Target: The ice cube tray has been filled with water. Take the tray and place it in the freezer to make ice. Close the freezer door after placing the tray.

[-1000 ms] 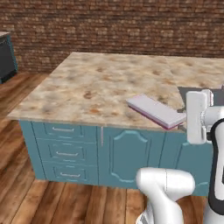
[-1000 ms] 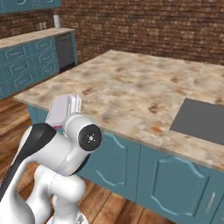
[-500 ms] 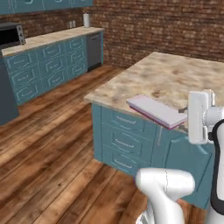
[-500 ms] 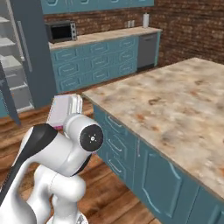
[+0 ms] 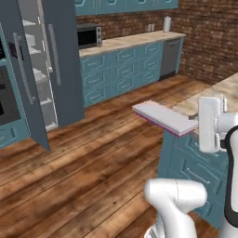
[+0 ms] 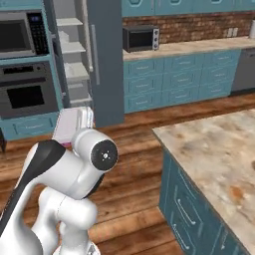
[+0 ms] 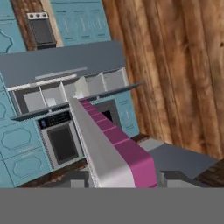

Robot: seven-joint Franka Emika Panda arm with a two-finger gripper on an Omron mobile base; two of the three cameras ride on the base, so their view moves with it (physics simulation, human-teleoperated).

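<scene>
Ice cube tray point(image 5: 163, 118) above floor point(image 5: 93, 158), freezer point(image 5: 39, 69) ahead-left

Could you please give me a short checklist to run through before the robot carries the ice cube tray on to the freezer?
1. Grip: the two-finger gripper is closed on one end of the flat lavender-white ice cube tray with the pink-purple edge: ok.
2. Tray attitude: it looks roughly level in the left base view: ok.
3. Water in the tray: cannot tell.
4. Access: the tall slate-grey freezer door with the long silver handle stands open: ok.
5. Space: the freezer shows white shelves; whether the tray fits, cannot tell.
6. Path: the wooden floor towards the freezer looks free: ok.
</scene>
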